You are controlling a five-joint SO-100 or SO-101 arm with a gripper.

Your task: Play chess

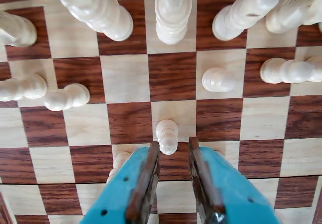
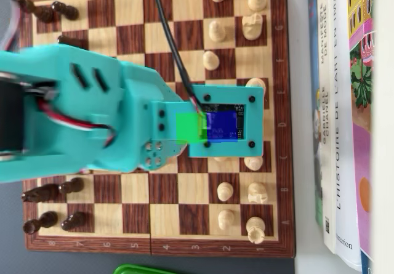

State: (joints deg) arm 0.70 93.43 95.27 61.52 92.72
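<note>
My gripper point(image 1: 174, 146) hangs over the chessboard point(image 1: 173, 75) with its two teal fingers point(image 1: 128, 189), lined in rough brown strips, parted and grasping nothing; a turned, pale wooden pawn point(image 1: 167, 136) stands just ahead of the gap, and another pale piece point(image 1: 119, 162) peeks out beside my left finger in the wrist view. The board is glossy wood in dark reddish and light squares, with more rounded white pieces point(image 1: 173, 12) ranked beyond. In the overhead view my teal arm point(image 2: 86, 114) covers the board's middle, dark pieces point(image 2: 52, 191) sit at the left edge and books point(image 2: 345, 101) lie beside the board on the right.
</note>
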